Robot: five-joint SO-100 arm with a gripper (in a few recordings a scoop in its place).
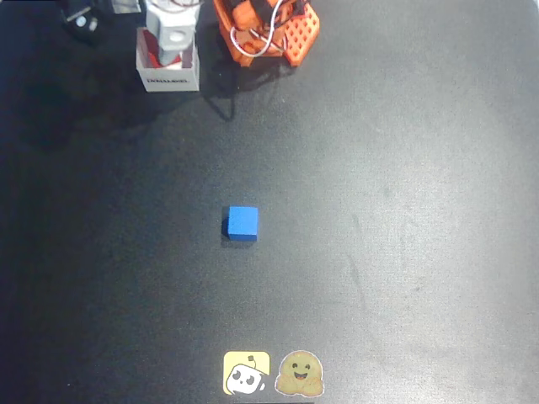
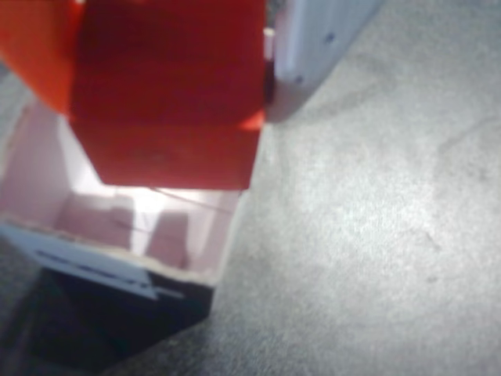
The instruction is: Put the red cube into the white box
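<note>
A blue cube (image 1: pixel 242 224) sits mid-table (image 1: pixel 404 210); below it, near the edge, two stickers (a yellow robot (image 1: pixel 246 373), a smiling blob (image 1: pixel 300 374)).

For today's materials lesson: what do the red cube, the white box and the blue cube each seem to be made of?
The red cube, held between the fingers over the box, has plain matte faces: perhaps painted wood or plastic.
The white box looks like thin cardboard: slim walls and a folded flap floor in the wrist view, dark print on one side.
The blue cube is equally matte, likely the same material.
</note>
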